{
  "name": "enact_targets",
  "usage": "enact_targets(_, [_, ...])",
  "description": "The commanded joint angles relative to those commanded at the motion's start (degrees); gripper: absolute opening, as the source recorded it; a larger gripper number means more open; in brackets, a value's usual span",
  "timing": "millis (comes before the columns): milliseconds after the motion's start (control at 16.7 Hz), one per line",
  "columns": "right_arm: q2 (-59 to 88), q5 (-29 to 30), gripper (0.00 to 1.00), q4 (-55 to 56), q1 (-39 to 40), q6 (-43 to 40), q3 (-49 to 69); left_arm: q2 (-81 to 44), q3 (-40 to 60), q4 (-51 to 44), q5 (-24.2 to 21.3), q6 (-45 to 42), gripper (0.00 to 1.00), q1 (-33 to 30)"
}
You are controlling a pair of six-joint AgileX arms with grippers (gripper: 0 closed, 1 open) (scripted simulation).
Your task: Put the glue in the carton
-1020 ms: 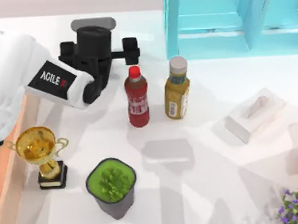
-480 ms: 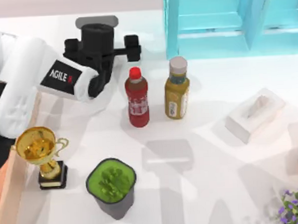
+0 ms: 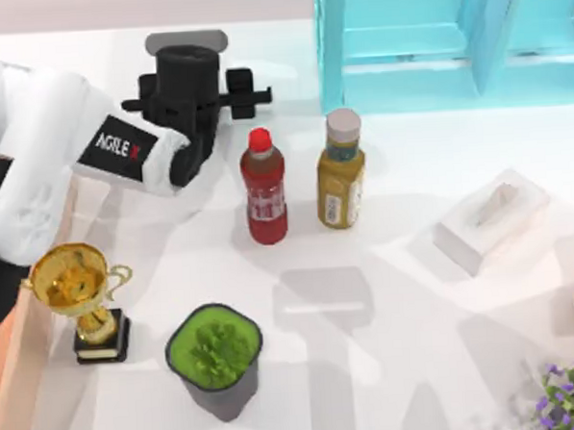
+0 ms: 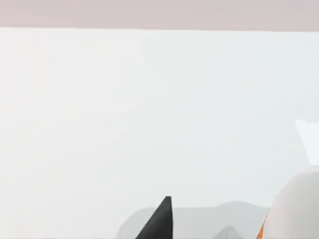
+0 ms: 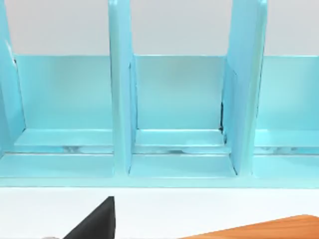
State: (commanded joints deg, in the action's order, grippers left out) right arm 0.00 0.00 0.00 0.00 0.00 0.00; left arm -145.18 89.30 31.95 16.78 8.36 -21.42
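Bulky white left arm (image 3: pixel 43 160), black panel with white AGILEX lettering and red mark, black cylindrical wrist, black left gripper (image 3: pixel 245 90).

The glue (image 4: pixel 299 204) is cut off at the left wrist picture's corner. The carton (image 3: pixel 23 325) runs off the top view's left edge, partly hidden under the left arm (image 3: pixel 43 160).

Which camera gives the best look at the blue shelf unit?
The right wrist view: it faces the blue shelf unit head-on, dividers and compartments plain. The top view catches part of it from above, at the far side. The left wrist view faces the white table.
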Motion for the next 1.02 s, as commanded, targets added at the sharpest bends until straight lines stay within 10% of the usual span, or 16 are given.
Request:
enact_targets(360, [0.0, 0.0, 1.0, 0.0, 0.0, 0.0, 0.0, 0.0, 0.0, 0.0, 0.0, 0.0, 0.02, 0.0])
enact_targets(1020, [0.0, 0.0, 1.0, 0.0, 0.0, 0.0, 0.0, 0.9, 0.1, -1.0, 0.0, -0.1, 0.0, -0.2])
